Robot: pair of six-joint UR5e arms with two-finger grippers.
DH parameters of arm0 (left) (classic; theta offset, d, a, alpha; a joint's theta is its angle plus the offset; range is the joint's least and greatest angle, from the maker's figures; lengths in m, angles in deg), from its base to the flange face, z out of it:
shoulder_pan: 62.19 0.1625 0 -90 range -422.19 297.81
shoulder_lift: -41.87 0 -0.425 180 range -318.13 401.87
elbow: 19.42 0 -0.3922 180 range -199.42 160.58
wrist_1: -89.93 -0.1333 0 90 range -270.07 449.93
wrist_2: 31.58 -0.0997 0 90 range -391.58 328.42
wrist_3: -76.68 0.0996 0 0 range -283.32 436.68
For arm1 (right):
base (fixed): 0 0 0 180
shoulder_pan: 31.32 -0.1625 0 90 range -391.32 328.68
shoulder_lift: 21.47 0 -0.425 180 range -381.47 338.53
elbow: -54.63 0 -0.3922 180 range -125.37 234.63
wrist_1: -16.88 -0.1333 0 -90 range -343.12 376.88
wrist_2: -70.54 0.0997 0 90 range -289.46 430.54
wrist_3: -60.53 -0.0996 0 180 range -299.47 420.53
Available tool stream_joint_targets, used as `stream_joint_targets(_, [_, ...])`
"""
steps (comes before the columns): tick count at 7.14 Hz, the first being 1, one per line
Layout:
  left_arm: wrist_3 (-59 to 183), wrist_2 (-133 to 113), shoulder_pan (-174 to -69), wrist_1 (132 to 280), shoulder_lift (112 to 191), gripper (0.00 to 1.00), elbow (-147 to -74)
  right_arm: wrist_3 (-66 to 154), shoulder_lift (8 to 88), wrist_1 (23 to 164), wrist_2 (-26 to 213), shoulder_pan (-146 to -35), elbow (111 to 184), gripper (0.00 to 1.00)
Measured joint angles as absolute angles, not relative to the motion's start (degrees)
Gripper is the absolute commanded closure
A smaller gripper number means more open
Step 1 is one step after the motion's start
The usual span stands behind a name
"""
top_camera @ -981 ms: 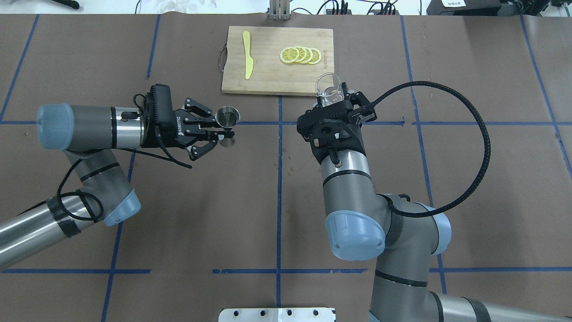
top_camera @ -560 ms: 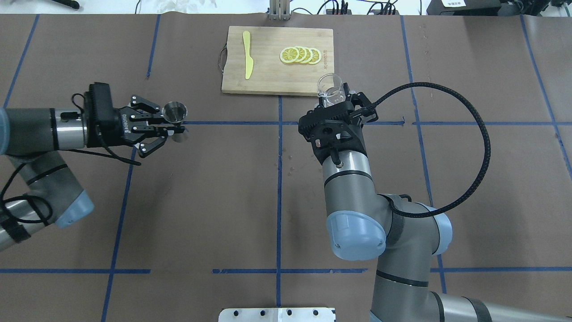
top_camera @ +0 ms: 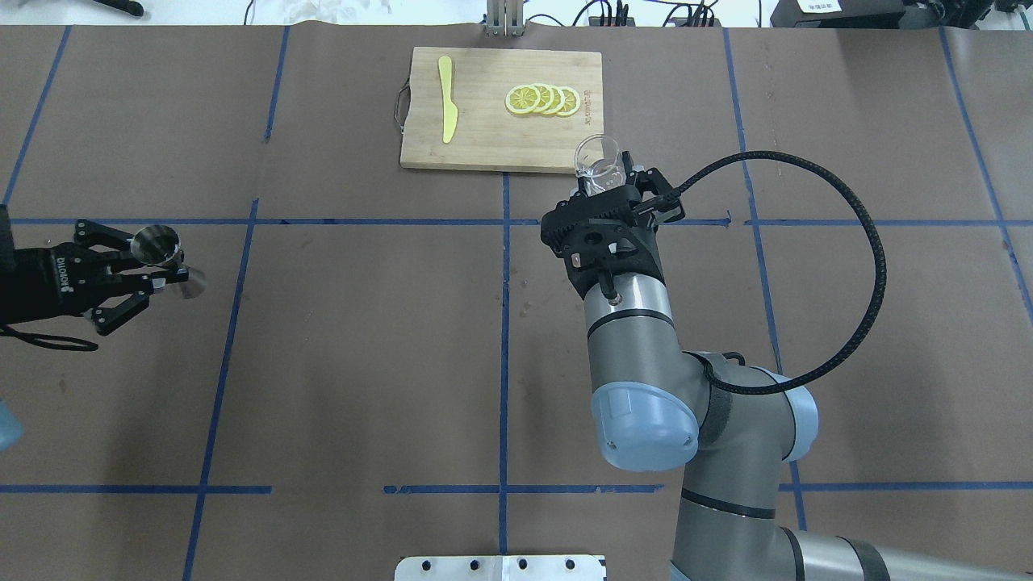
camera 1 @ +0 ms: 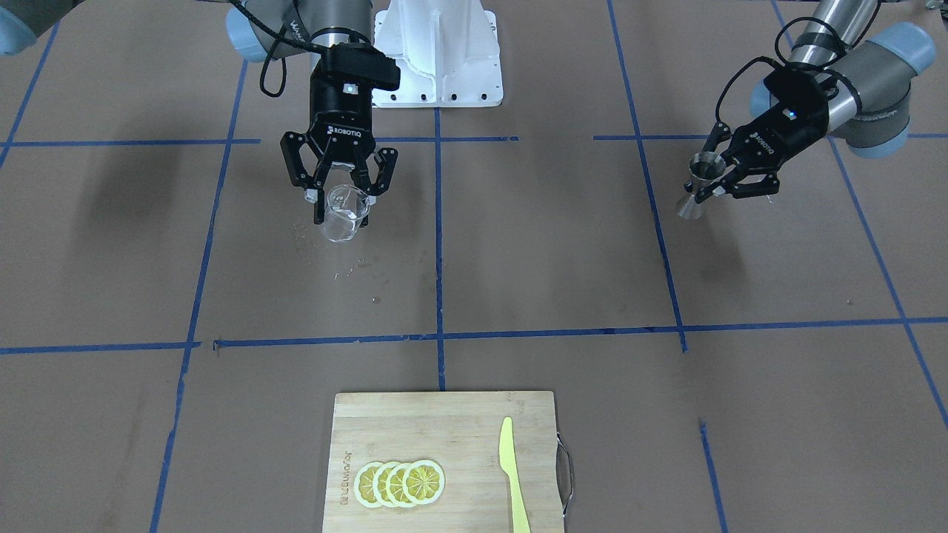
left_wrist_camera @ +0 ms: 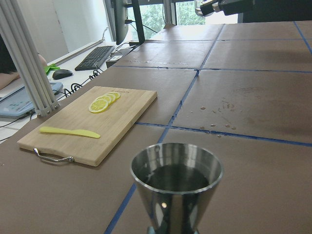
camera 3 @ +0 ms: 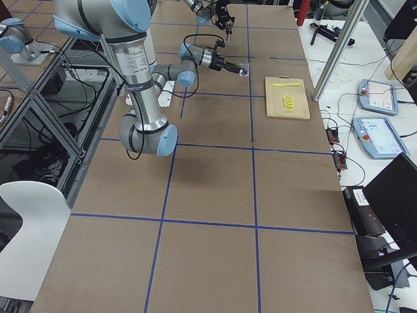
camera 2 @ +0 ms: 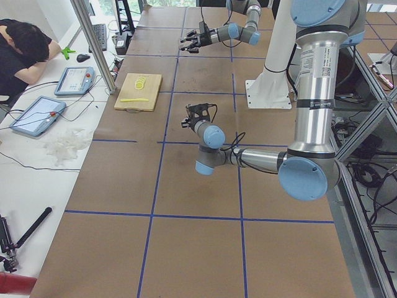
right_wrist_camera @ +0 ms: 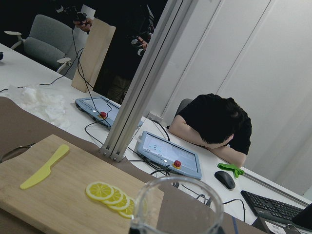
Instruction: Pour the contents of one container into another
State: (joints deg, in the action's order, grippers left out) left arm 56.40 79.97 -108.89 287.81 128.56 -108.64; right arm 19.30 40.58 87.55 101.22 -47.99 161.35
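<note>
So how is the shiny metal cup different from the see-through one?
The jigger is silvery metal you cannot see through; the glass cup is clear. The jigger is hourglass-shaped, with a thin waist; the glass cup is short and round. The left end effector holds the jigger far out to the side; the right end effector holds the glass cup nearer the cutting board. Both are being held.

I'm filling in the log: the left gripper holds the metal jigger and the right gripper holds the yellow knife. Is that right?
Not quite. The right gripper holds the glass cup; the yellow knife lies on the cutting board, as the front-facing view shows. The left gripper does hold the metal jigger.
</note>
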Motion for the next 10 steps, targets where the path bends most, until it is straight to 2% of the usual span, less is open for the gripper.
stream_joint_targets(2, [47.6,74.9,-108.5,291.7,123.5,1.0,-111.4,19.3,40.6,87.5,101.2,-48.0,161.4,1.0])
stream_joint_targets(5, [42.7,70.0,-104.4,294.6,120.0,1.0,-111.6,19.3,40.7,87.5,101.2,-47.9,161.3,1.0])
stream_joint_targets(10, [40.7,37.9,-80.0,303.4,117.4,1.0,-107.1,19.2,40.7,87.5,101.1,-47.8,161.4,1.0])
